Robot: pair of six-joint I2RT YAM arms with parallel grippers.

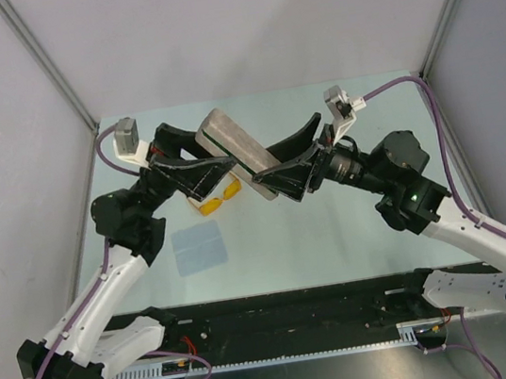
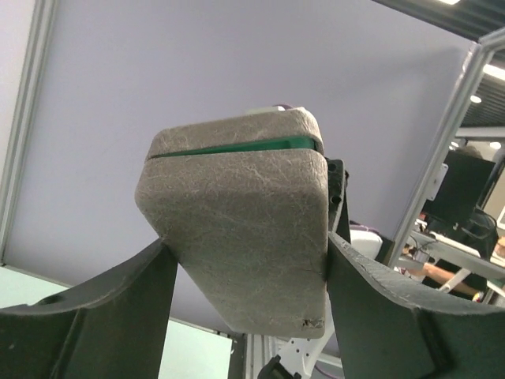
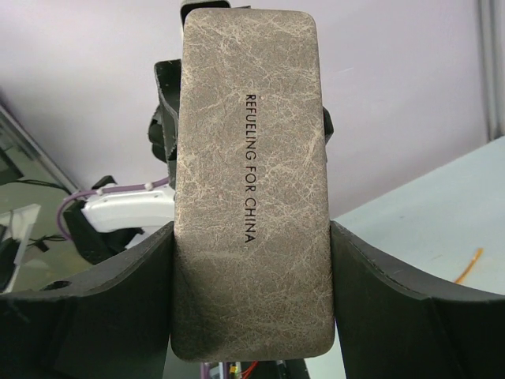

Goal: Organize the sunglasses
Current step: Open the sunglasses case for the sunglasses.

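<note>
Both hands are shut tight on the same thing, the grey-brown case (image 1: 235,144), and they hold it up in the air above the table (image 1: 335,225). The left hand (image 1: 215,168) grips one end and the right hand (image 1: 277,174) grips the other end, so the case hangs between them on a slant. Up close, each hand squeezes the case from both sides, with no gap left.

I think two hands are used so that one can keep the case steady while the other pulls the lid up. From the left wrist you can see a thin green line where the two halves meet, so the case looks shut or only a tiny bit open. I cannot tell which.

The sunglasses (image 1: 219,197) are not in the case. They lie on the table just below the left hand, with their orange-yellow lenses partly hidden by it. No hand touches them. They most likely have to go in the case once it is open.

Now let us count. One case. One pair of sunglasses. One light blue cloth (image 1: 199,248), lying flat on the table near the sunglasses. Two hands, both busy with the case.
</note>
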